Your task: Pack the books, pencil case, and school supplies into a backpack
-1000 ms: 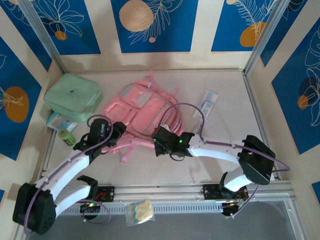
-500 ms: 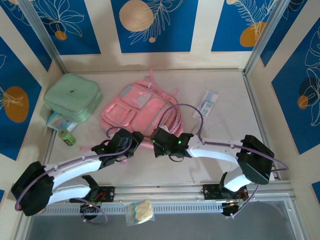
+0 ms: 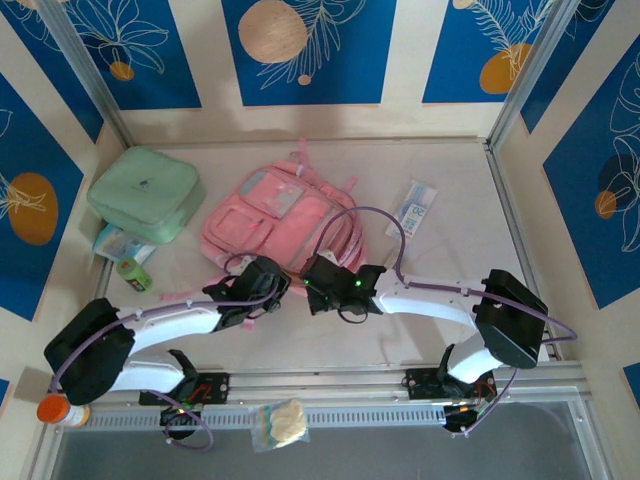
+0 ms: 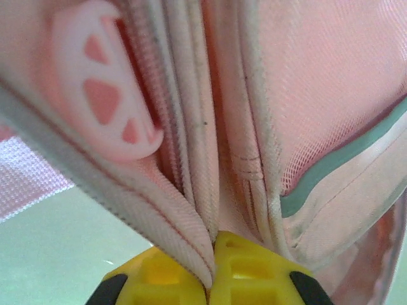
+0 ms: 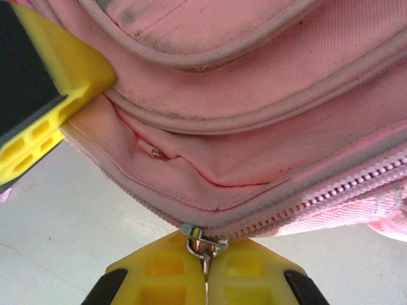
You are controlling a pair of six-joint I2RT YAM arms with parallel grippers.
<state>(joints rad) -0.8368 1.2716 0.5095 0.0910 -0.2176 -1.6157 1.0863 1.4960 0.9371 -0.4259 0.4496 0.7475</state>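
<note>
Lying flat mid-table, the backpack point(image 3: 270, 215) is gripped at its near edge from both sides. Left gripper point(image 4: 212, 274) is clamped on a fold of backpack fabric; right gripper point(image 5: 206, 270) is pinched shut on the metal zipper pull point(image 5: 202, 244). Pale tabletop point(image 3: 460, 170) is walled by cream panels with blue leaf-print insets point(image 3: 300, 50). White pencil case point(image 3: 413, 208) is seen right of the backpack, apart; mint-green case point(image 3: 145, 195) left, by the wall.
</note>
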